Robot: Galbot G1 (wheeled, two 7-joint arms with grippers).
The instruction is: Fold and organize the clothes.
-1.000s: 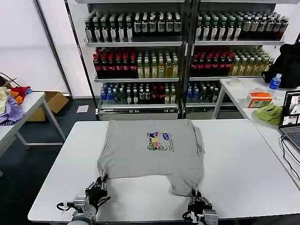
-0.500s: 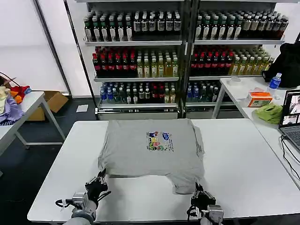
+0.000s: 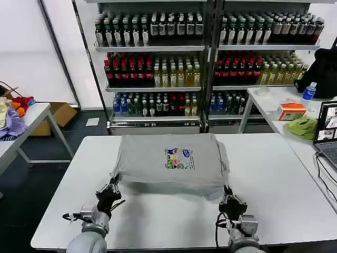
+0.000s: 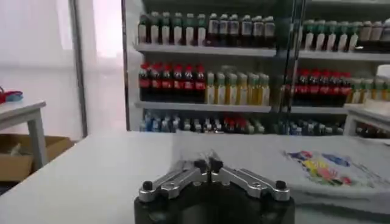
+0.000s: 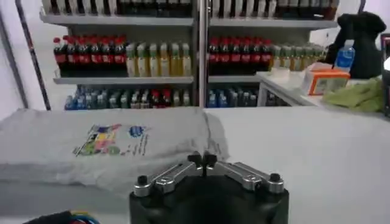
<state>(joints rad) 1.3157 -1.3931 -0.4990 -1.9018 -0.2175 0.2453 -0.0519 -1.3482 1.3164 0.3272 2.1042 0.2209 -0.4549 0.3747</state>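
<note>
A light grey short-sleeved shirt (image 3: 168,161) with a small multicoloured chest print lies on the white table (image 3: 274,184). Its near hem is raised off the table and held up in front of the printed part. My left gripper (image 3: 112,185) is shut on the hem's near left corner, and my right gripper (image 3: 227,194) is shut on the near right corner. In the left wrist view the left gripper (image 4: 208,163) pinches grey cloth, with the shirt (image 4: 317,170) beyond it. In the right wrist view the right gripper (image 5: 202,160) is closed at the edge of the shirt (image 5: 103,146).
Shelves of bottles (image 3: 158,68) stand behind the table. A side table on the right holds a laptop (image 3: 327,132), a green cloth (image 3: 304,127), an orange box (image 3: 291,112) and a water bottle (image 3: 308,92). Coloured fabrics (image 3: 10,118) lie on a left table, beside a cardboard box (image 3: 60,113).
Both grippers have moved away from me toward the shelves, lifting the shirt's near hem. The visible shirt has grown shorter front to back as the hem came off the table.
</note>
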